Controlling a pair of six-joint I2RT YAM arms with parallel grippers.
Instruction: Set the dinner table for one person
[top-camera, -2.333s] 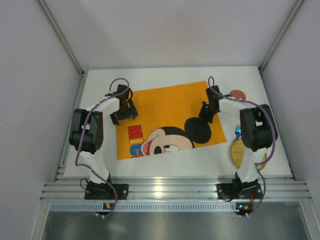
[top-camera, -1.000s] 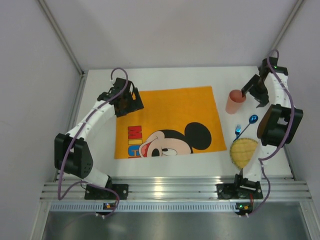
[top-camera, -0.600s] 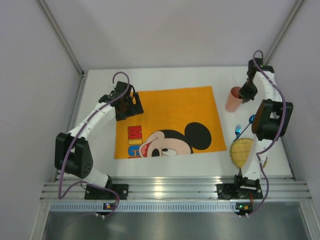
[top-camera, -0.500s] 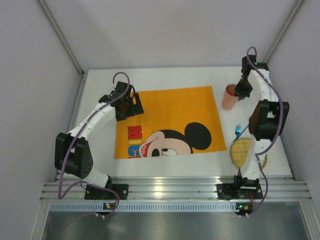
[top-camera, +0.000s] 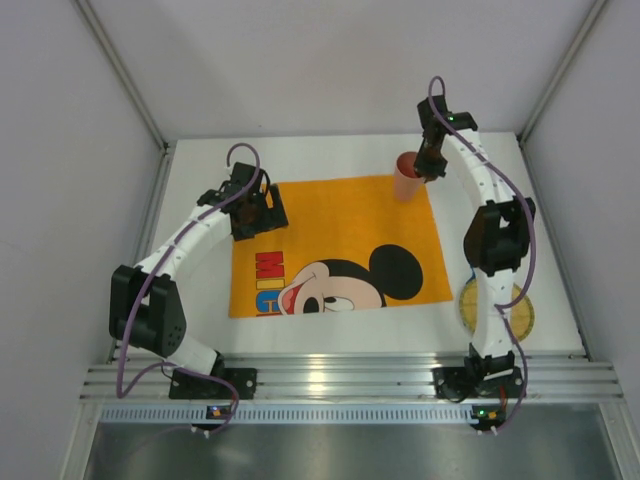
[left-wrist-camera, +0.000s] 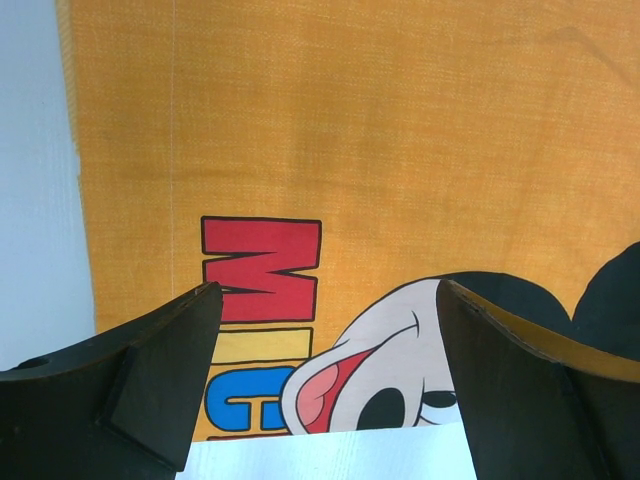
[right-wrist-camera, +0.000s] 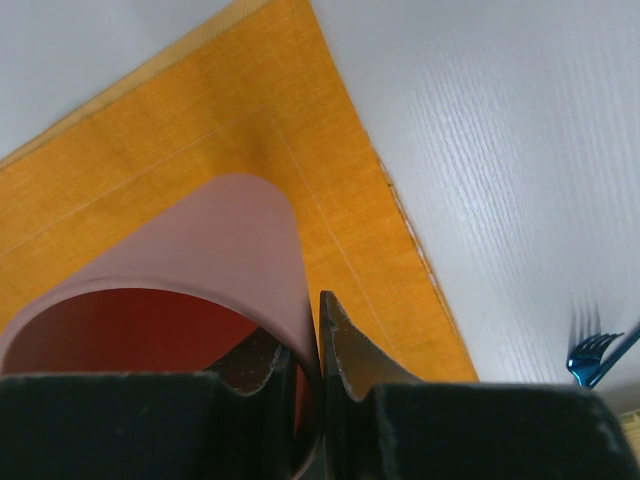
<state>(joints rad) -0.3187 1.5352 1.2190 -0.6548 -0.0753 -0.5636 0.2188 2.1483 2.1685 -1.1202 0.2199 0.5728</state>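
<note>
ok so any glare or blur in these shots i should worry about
Top view: glare streak on the metal rail, table evenly lit, shadows faint. Left wrist view: placemat weave sharp, the near dark fingers a bit soft. Right wrist view: pink cup so close its rim goes soft, and the blue fork at the edge looks smeared.

Wide-spread gripper (left-wrist-camera: 328, 290) over Mickey placemat (left-wrist-camera: 350, 130)
</note>
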